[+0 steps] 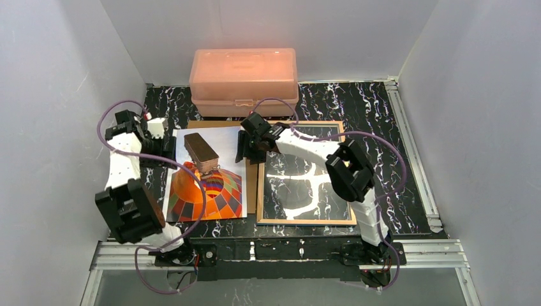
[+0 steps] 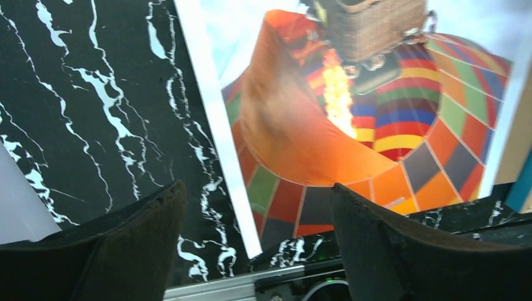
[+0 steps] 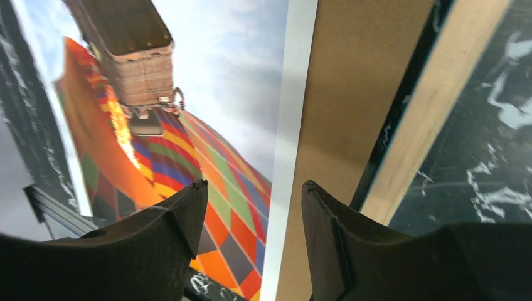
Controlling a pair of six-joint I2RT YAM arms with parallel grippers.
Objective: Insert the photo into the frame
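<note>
The photo (image 1: 205,175), an orange-red chequered balloon under blue sky, lies flat on a brown board (image 1: 251,182) left of centre. The frame (image 1: 319,221), tan wooden edges up, lies to its right with the marbled table showing through it. My left gripper (image 1: 167,150) hovers open at the photo's left edge; in the left wrist view the photo (image 2: 351,113) has a corner below the gap of the gripper (image 2: 257,187). My right gripper (image 1: 245,150) is open over the photo's right edge. In the right wrist view the gripper (image 3: 254,185) straddles the photo (image 3: 207,113) and board (image 3: 351,94), beside the frame (image 3: 439,106).
A salmon-pink plastic box (image 1: 243,80) stands at the back, just behind the photo and frame. Grey walls close in on the left, back and right. Metal rails (image 1: 408,134) run along the table's right side and near edge.
</note>
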